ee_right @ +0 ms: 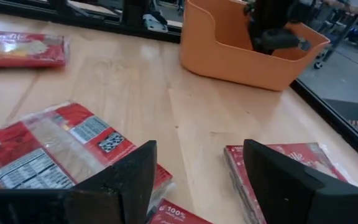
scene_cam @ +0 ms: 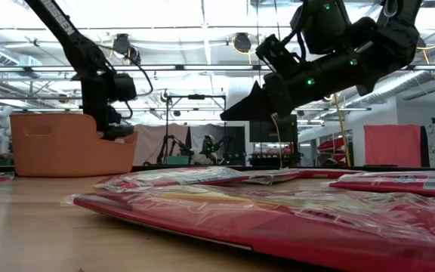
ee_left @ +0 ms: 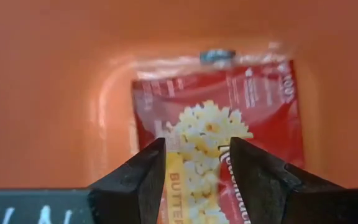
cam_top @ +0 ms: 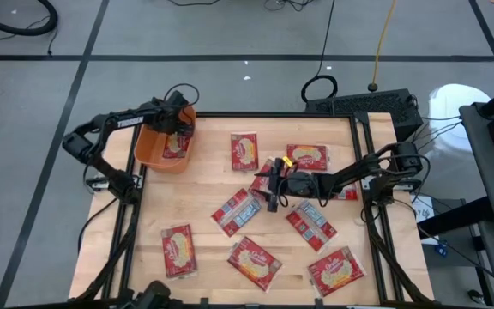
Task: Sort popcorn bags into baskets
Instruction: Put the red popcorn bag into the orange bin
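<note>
- Popcorn bags (cam_top: 245, 151) lie scattered over the table (cam_top: 204, 197); one bag (ee_left: 219, 124) is already in the orange basket (cam_top: 148, 150) at the far left corner.
- The left gripper (ee_left: 194, 180) is inside the basket above this bag, fingers apart, nothing held; the drop step looks finished.
- The right gripper (ee_right: 197, 180) hovers open over the middle bags, nothing held.
- Next move, I think: lower the right gripper on one bag and close.

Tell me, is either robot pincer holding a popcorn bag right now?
No. The left pincer is open above a flat red popcorn packet lying in the orange plastic tub. The right pincer is open over the wooden table, holding nothing.
</note>
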Controlling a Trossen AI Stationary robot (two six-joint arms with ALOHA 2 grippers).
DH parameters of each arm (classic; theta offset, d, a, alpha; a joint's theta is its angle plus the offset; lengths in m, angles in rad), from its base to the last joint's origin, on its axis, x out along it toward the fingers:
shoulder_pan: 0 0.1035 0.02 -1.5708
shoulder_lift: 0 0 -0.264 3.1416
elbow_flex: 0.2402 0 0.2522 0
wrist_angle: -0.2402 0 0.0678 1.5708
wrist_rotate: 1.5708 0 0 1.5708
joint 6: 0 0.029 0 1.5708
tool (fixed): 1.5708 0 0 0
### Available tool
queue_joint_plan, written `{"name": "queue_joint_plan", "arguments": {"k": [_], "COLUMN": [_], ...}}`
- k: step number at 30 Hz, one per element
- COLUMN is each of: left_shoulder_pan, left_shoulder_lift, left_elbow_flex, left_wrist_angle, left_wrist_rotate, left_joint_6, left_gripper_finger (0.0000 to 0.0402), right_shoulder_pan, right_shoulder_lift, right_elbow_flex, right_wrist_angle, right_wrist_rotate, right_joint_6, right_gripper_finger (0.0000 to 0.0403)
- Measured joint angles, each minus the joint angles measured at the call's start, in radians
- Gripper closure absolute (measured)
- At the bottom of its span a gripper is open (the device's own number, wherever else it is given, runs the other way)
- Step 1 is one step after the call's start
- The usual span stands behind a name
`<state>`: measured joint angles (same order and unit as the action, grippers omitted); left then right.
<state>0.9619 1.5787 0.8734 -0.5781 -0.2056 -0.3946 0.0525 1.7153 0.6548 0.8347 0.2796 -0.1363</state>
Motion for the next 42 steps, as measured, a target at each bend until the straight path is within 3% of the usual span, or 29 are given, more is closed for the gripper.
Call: {"name": "queue_joint_plan", "arguments": {"k": [10,13,17,24,26,33,42], "left_shoulder_pan": [-0.014,-0.013,-0.015,-0.016,-0.016,-0.014,0.004], "left_shoulder_lift": [0.055,0.055,0.056,0.056,0.054,-0.032,-0.112], "left_elbow_flex": [0.005,0.005,0.005,0.003,0.003,0.001,0.002], "left_wrist_angle": [0.015,0.012,0.011,0.048,0.059,0.026,-0.105], "left_wrist_rotate": [-0.009,0.005,0.021,0.022,0.019,-0.033,-0.033], "left_joint_6": [-0.059,-0.052,-0.018,0.052,0.070,0.063,0.006], "left_gripper_finger": [0.0162,0.0156,0.0195,0.0364,0.0390,0.0393,0.0347], "right_shoulder_pan": [0.002,0.002,0.002,0.002,0.002,0.002,0.001], "right_shoulder_lift": [0.000,0.000,0.000,0.000,0.000,0.000,0.000], "right_elbow_flex": [0.000,0.000,0.000,0.000,0.000,0.000,0.000], "right_wrist_angle": [-0.009,-0.009,-0.008,-0.009,-0.012,-0.022,-0.019], "right_wrist_rotate": [-0.204,-0.207,-0.205,-0.204,-0.204,-0.204,-0.203], "right_joint_6": [-0.007,-0.007,-0.021,-0.025,-0.024,-0.025,-0.050], "right_gripper_finger": [0.0170,0.0170,0.0170,0.0170,0.0170,0.0170,0.0170]}}
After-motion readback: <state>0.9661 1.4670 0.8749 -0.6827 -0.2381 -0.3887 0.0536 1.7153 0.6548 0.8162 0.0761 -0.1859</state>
